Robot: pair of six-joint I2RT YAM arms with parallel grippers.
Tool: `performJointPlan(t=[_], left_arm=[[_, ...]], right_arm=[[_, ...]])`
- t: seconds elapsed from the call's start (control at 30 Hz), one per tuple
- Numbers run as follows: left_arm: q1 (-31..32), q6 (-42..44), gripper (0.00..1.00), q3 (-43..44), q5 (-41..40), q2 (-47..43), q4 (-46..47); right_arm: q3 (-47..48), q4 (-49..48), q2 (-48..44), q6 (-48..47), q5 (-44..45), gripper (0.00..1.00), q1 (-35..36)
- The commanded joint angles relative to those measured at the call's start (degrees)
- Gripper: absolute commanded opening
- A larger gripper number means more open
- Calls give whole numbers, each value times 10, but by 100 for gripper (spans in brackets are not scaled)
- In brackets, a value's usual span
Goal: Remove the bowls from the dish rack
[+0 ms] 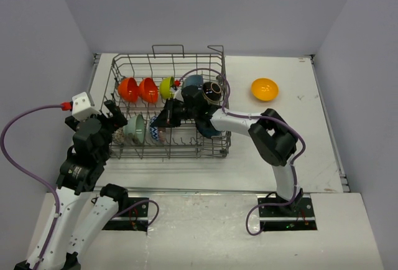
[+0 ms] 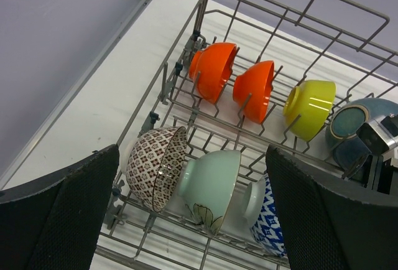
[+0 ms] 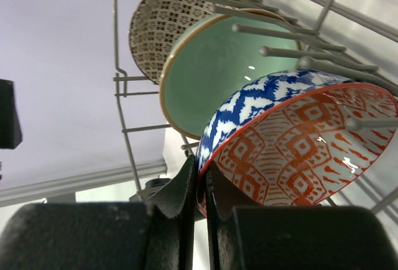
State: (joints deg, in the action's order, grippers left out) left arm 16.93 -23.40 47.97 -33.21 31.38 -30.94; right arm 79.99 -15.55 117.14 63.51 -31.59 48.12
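The grey wire dish rack [image 1: 143, 55] holds several bowls on edge. Its back row has two orange-red bowls [image 1: 128, 89] [image 1: 148, 89], a lime bowl [image 1: 166, 87] and a dark blue bowl [image 1: 193, 83]. In the front row stand a brown patterned bowl [image 2: 155, 167], a pale green bowl [image 2: 214, 183] and a blue-and-white bowl [image 3: 298, 139] with an orange pattern inside. My right gripper [image 3: 202, 180] reaches into the rack and is shut on that bowl's rim. The left gripper [image 2: 193, 152] hovers wide open above the front row at the rack's left end, holding nothing.
A yellow bowl [image 1: 264, 88] lies on the white table [image 1: 292, 152] to the right of the rack. The right arm [image 1: 273, 139] crosses the rack's right wall. Upright tines [image 3: 292, 33] and the rack's handle loop [image 1: 168, 47] stand around the bowls.
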Motion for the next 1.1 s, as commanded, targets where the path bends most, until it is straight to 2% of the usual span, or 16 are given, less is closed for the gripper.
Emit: performJointPlan(t=[0.0,0.3,0.6,0.77,0.9,0.97,1.0,1.07], left_arm=[[2,0,100,-3,-2,-2,15],[2,0,100,-3,-1,-1,16],[2,-1,100,-3,-5,-1,15],[2,-2,100,-2,-7,0,15],[2,-2,100,-2,-11,-1,13],[2,-2,100,-2,-11,2,13],[2,-3,100,-1,-11,2,12],[2,-3,100,-1,-10,4,13]], right_arm=[[-9,-81,-13,39,-60,0,-4],[-9,-130,-47,66,-80,0,-4],[-1,-91,-127,35,-66,0,-4],[51,-29,-158,-8,-62,0,-4],[83,-17,-160,-14,-81,0,-5],[118,24,-174,-41,-80,0,-11],[136,53,-181,-84,-74,0,-14],[189,153,-210,-141,-32,0,-29]])
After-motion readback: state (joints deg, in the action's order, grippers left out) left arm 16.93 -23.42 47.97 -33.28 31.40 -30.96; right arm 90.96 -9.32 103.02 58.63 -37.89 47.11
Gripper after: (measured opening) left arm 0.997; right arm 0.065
